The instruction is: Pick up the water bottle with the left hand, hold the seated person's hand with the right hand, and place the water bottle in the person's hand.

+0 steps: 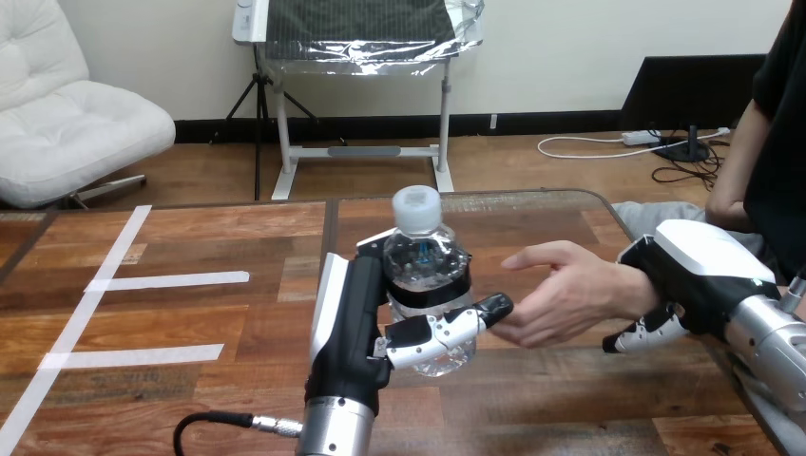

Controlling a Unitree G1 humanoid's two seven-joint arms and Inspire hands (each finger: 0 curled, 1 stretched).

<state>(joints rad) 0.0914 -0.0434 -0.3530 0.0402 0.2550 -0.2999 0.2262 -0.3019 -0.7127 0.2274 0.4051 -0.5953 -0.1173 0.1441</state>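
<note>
So, over by the table's left edge a few white tape strips are stuck on the wood. Around the middle, nearer the front edge, the left hand has its fingers curled round the water bottle, which is held upright, white cap on top. Can't tell if its base touches the table. Just right of the bottle sits the person's hand, open, nearly touching the robot's fingertips. By the right edge, the right hand sits over the person's wrist, fingers wrapping underneath it.
</note>
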